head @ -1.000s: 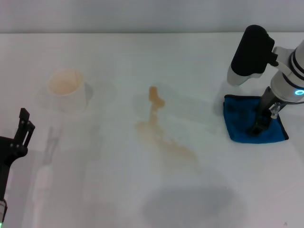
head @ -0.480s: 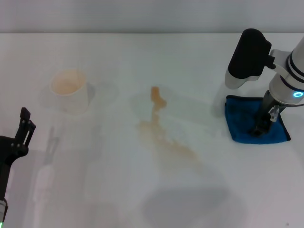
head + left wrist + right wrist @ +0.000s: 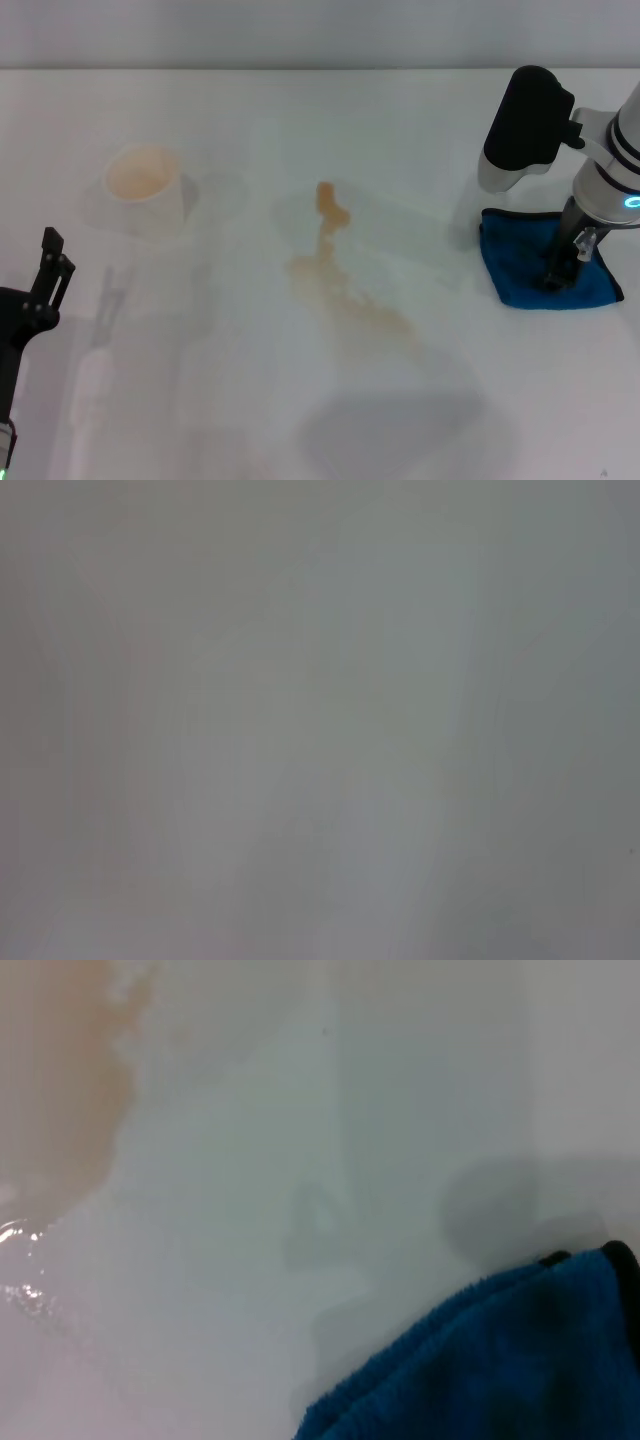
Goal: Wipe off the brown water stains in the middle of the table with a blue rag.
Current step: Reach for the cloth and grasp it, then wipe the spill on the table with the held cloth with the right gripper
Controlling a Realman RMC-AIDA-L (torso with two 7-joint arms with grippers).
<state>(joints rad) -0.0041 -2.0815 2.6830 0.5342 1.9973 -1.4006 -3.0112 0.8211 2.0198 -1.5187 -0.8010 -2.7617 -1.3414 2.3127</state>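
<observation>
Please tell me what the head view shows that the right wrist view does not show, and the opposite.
Only the head view shows the white cup, the parked left gripper at the table's near left, and the right gripper down on the blue rag. Only the right wrist view shows the rag's fluffy pile and dark edging close up. Both show the rag, the brown water stains and the white table.

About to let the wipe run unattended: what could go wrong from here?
1. The right gripper presses down on the blue rag at the table's right side; if its hold is shallow, the rag could bunch or slip free.
2. The brown water stains run long, so one pass may only smear them.
3. The white cup beyond the stains could get knocked.
</observation>
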